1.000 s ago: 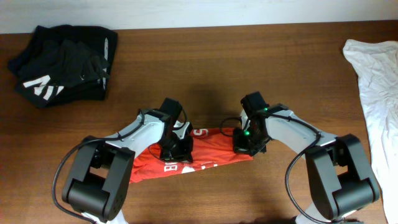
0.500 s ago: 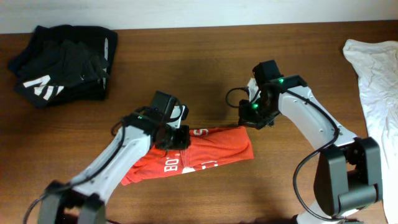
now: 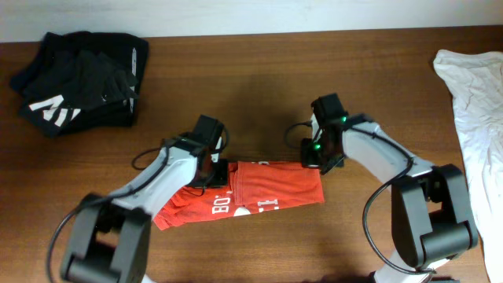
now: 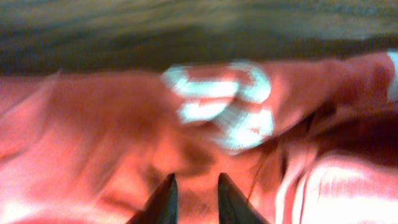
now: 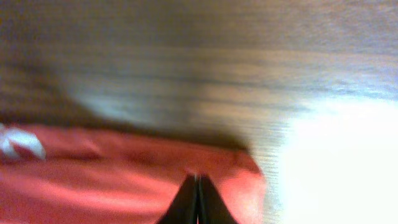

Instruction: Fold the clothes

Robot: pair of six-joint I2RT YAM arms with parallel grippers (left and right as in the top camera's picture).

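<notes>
The red-orange T-shirt (image 3: 275, 185) with white lettering lies partly folded on the table near the front middle. My left gripper (image 3: 214, 171) is down on its upper left part. In the left wrist view the jaws (image 4: 194, 180) are a narrow gap apart with red cloth (image 4: 93, 124) bunched between them. My right gripper (image 3: 313, 161) sits at the shirt's upper right corner. In the right wrist view its jaws (image 5: 198, 179) are closed together on the red cloth's edge (image 5: 93, 180). Both wrist views are blurred.
A pile of black garments with white stripes (image 3: 78, 79) lies at the back left. A plain white garment (image 3: 479, 118) lies along the right edge. The brown wooden table (image 3: 251, 79) shows between them.
Both grippers came back down toward the front with the shirt's edge. The right part of the shirt now lies as a flatter rectangular layer.
</notes>
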